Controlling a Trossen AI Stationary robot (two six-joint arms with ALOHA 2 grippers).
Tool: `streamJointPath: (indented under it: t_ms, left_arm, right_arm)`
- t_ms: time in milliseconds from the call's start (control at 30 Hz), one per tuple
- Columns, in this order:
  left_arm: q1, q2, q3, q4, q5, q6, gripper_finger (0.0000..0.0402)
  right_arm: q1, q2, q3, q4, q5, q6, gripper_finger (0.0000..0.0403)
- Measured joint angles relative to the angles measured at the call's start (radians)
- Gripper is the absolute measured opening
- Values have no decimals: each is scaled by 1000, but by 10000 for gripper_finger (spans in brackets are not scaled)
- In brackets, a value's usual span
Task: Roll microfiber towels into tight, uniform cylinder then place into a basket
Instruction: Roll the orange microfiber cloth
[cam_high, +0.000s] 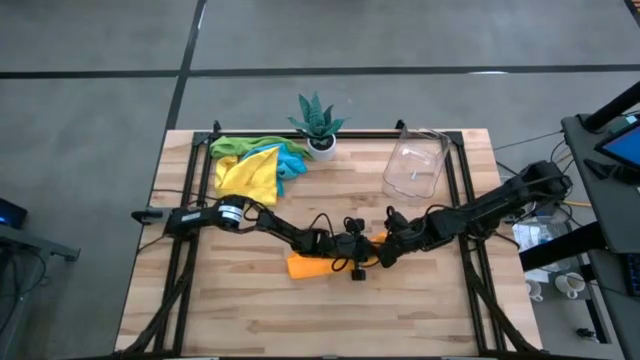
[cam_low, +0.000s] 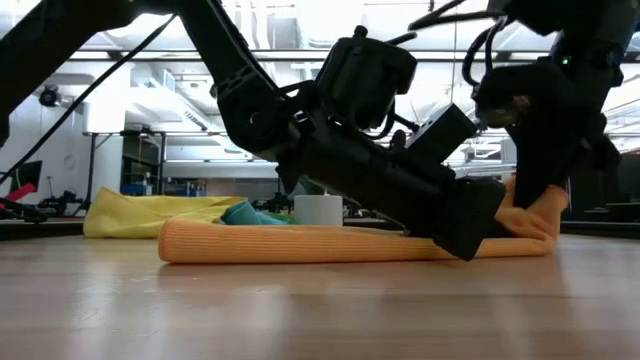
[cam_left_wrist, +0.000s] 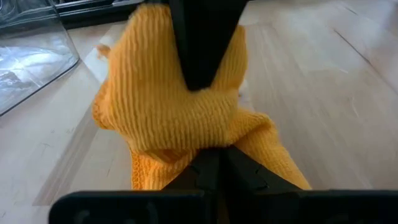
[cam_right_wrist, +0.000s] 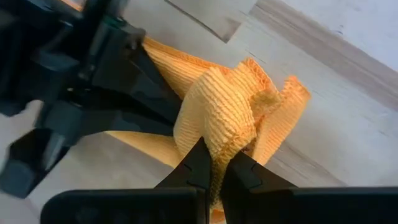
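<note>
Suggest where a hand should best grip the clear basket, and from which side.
Grip the basket at its rim, probably the near edge facing the arms, coming from above: it sits open-topped and apparently empty, clear of the plant and the towel pile.

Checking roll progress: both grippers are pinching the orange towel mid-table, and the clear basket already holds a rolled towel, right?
Not quite. Both the left gripper and right gripper do pinch the orange towel, but the high view shows the clear basket with no towel inside.

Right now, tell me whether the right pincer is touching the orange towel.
Touching. The right wrist view shows the right pincer shut on a bunched fold of the orange towel, the cloth pinched between its fingertips.
</note>
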Motion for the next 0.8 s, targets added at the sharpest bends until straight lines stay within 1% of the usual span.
streamJointPath:
  t_ms: [100, 233, 433, 500, 633, 800]
  left_arm:
    - [0, 0, 0, -1, -3, 0, 0]
    - [0, 0, 0, -4, -5, 0, 0]
    - [0, -1, 0, -10, -5, 0, 0]
    - [0, -1, 0, -12, -5, 0, 0]
    - [1, -1, 0, -16, -5, 0, 0]
    - [1, -1, 0, -18, -5, 0, 0]
  right_arm:
    - [0, 29, 0, 43, 1, -16, 12]
    - [0, 37, 1, 109, 1, -54, 12]
    - [0, 2, 1, 118, 4, -70, 13]
    - [0, -14, 1, 122, 5, -71, 19]
    - [2, -47, 1, 148, 6, -106, 59]
    - [2, -68, 2, 158, 6, -144, 133]
